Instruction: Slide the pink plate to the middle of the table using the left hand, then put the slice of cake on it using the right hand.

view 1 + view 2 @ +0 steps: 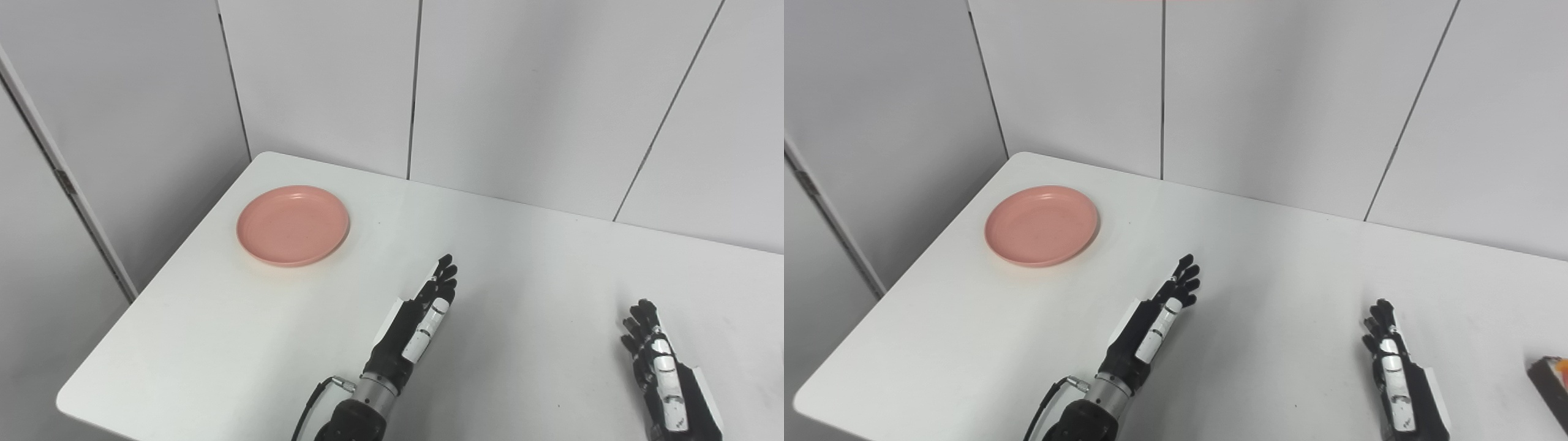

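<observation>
A pink plate [293, 225] lies empty at the table's far left, close to the left edge. My left hand [425, 315] hovers over the middle front of the table, fingers straight and apart, holding nothing; the plate is well off to its upper left. Near the front right, my right hand [652, 355] is open too, fingers extended, nothing in it. A dark slice of cake with an orange bit on top [1551, 383] shows only at the right edge of the right eye view, to the right of that hand.
The white table [520, 257] stands against grey wall panels at the back and left. Its left edge and rounded front-left corner [67, 401] drop off to the floor. A black cable [312, 398] loops by my left wrist.
</observation>
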